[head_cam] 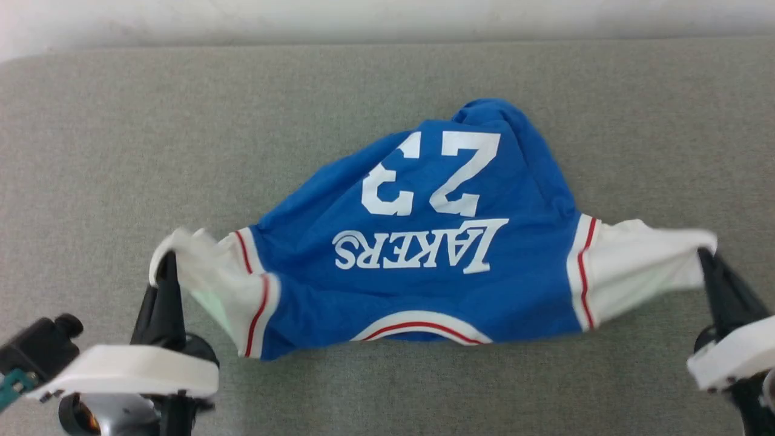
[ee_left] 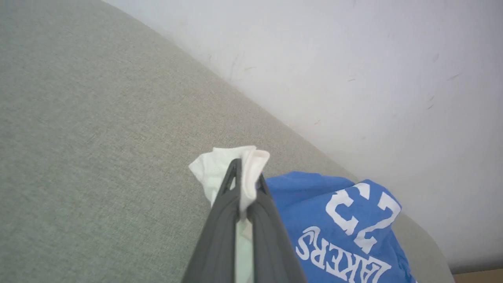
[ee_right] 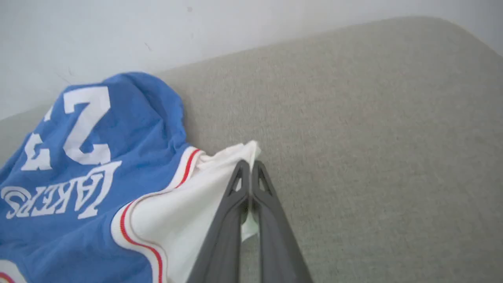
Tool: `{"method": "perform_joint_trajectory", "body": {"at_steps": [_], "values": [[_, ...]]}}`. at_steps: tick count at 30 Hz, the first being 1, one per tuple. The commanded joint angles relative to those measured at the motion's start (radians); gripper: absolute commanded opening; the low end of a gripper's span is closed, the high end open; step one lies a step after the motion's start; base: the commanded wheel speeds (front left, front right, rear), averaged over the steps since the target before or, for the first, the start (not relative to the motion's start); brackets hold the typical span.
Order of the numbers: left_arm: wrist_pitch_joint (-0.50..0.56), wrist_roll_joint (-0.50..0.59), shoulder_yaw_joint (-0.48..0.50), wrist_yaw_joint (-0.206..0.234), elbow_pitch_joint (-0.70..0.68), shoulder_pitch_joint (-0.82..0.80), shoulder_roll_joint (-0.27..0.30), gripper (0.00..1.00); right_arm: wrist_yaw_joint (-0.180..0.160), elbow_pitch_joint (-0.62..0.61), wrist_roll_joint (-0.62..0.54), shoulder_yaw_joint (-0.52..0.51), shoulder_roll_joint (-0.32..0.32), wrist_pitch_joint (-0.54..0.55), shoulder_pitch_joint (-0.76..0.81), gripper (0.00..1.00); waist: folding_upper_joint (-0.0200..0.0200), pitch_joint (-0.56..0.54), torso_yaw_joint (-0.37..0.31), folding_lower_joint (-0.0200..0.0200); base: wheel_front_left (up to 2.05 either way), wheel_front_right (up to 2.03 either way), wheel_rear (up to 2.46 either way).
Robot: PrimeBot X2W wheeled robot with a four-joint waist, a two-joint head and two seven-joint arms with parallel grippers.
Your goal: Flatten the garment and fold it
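1. Closest in, the left hand point(head_cam: 164, 266) is pinched shut on the garment point(head_cam: 424, 242), with the bunched white cuff of one sleeve point(head_cam: 212, 272) poking out past its fingertips. The left wrist view shows white cloth squeezed between the two dark fingers.
2. Across from it, the right hand point(head_cam: 705, 254) is closed narrow on the edge of the other sleeve point(head_cam: 636, 260), which is drawn out toward it in a taut white wedge.
3. Between the two hands the garment lies on the grey bench point(head_cam: 91, 151), printed side up. Its sleeve-to-sleeve axis runs straight from one hand to the other.
4. From either hand, the blue body runs inward and then away beyond the fingertips toward the wall point(head_cam: 387, 18). The collar point(head_cam: 421, 327) sits on the near side of the line between the hands and the lettering point(head_cam: 418, 245) just beyond that line.
5. Farthest from both hands, the hem end point(head_cam: 490, 115) is gathered into a rumpled hump rather than spread, and it sits a little closer to the right hand than to the left.
6. My reading is that flattening is only part done. With the shoulder line held at both ends, the slack is all on the far side, so the coming move likely turns on drawing both hands evenly, apart and back from that hump. An uneven pull would skew the body toward one hand.
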Motion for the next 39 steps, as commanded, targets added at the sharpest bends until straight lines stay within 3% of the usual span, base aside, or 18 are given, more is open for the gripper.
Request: {"method": "perform_joint_trajectory", "body": {"at_steps": [1,7,15,22,28,34,39], "values": [[-0.011,-0.011,0.000,-0.010,-0.012,-0.028,-0.005,0.00,0.000,-0.016,0.010,0.000,0.002,-0.016,-0.027,0.00,0.0000,-0.041,-0.018,-0.0001,0.00,0.00,0.00],[-0.030,-0.058,-0.007,-0.033,-0.053,-0.171,-0.009,0.00,0.000,-0.110,0.047,0.026,0.002,-0.063,-0.193,0.00,0.0000,-0.117,-0.044,-0.0001,0.00,0.00,0.00],[0.050,-0.018,-0.033,-0.023,-0.006,-0.539,0.068,0.00,0.000,-0.131,-0.014,0.109,-0.021,-0.021,-0.543,0.00,0.0000,-0.187,-0.061,-0.0001,0.00,0.00,0.00],[0.135,0.039,-0.046,0.040,0.111,-0.834,0.117,0.00,0.000,0.007,-0.017,0.166,-0.054,0.052,-0.835,0.00,0.0000,-0.231,-0.079,-0.0001,0.00,0.00,0.00],[0.228,0.049,-0.064,0.084,0.245,-1.003,0.138,0.00,0.000,0.136,-0.020,0.179,-0.055,0.116,-0.996,0.00,0.0000,-0.237,-0.085,-0.0001,0.00,0.00,0.00],[0.294,0.079,-0.091,0.118,0.339,-1.099,0.161,0.00,0.000,0.263,-0.046,0.199,-0.053,0.156,-1.130,0.00,0.0000,-0.166,-0.102,-0.0001,0.00,0.00,0.00],[0.229,0.128,-0.087,0.140,0.407,-1.226,0.166,0.00,0.000,0.408,-0.109,0.198,-0.073,0.098,-1.259,0.00,0.0000,-0.074,-0.108,-0.0001,0.00,0.00,0.00]]}}
